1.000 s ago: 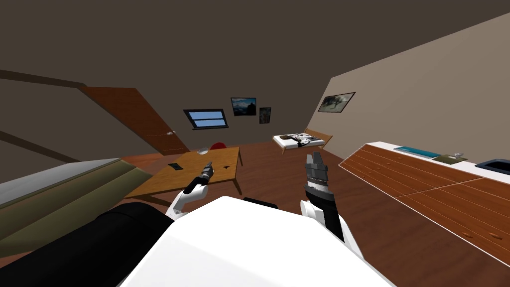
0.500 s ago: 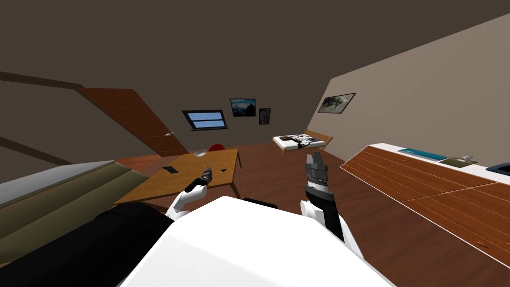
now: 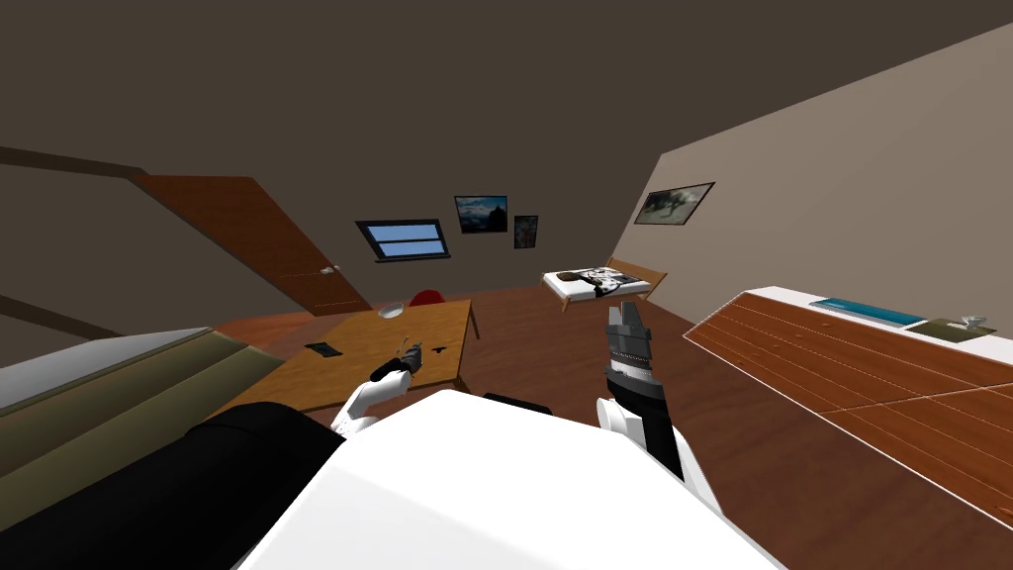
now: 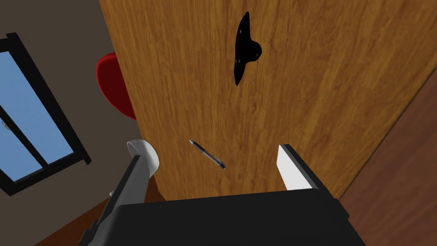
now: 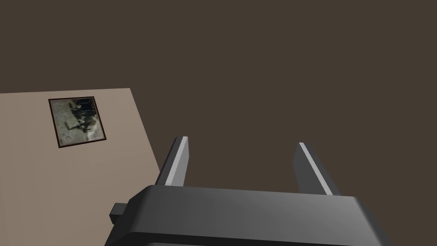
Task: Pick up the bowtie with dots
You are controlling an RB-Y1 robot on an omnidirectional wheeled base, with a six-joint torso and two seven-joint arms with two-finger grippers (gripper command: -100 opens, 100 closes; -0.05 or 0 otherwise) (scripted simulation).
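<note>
Left gripper (image 4: 210,152) hangs over the wooden table (image 4: 307,85), fingers spread wide, empty. In head view the left gripper (image 3: 409,348) sits above the middle of the table (image 3: 317,381), pointing toward its far edge

Bowtie (image 4: 244,47): black with a few small pale dots, lying flat on the table top ahead of the left gripper, well clear of both fingers. In head view the bowtie (image 3: 438,347) is close to the table's right edge, roughly halfway along it, just off the gripper tip on its right side

Pen (image 4: 208,154): dark and thin, flat on the table, in line with the gap between the left fingers and nearer to us than the bowtie. The two don't touch

White bowl (image 4: 147,154) is partly hidden behind one left finger in the wrist view. Head view has the bowl (image 3: 393,310) at the table's far edge. Red chair (image 4: 112,83) stands just past the far edge, off the top. Small flat black item (image 3: 322,348) lies near the table's left edge; we can't tell what it is

Right gripper (image 3: 624,315) is raised over the wood floor (image 3: 554,346), between the table and the long wooden cabinet (image 3: 841,366), well apart from the bowtie. Its fingers (image 5: 175,162) stand wide, empty
</note>
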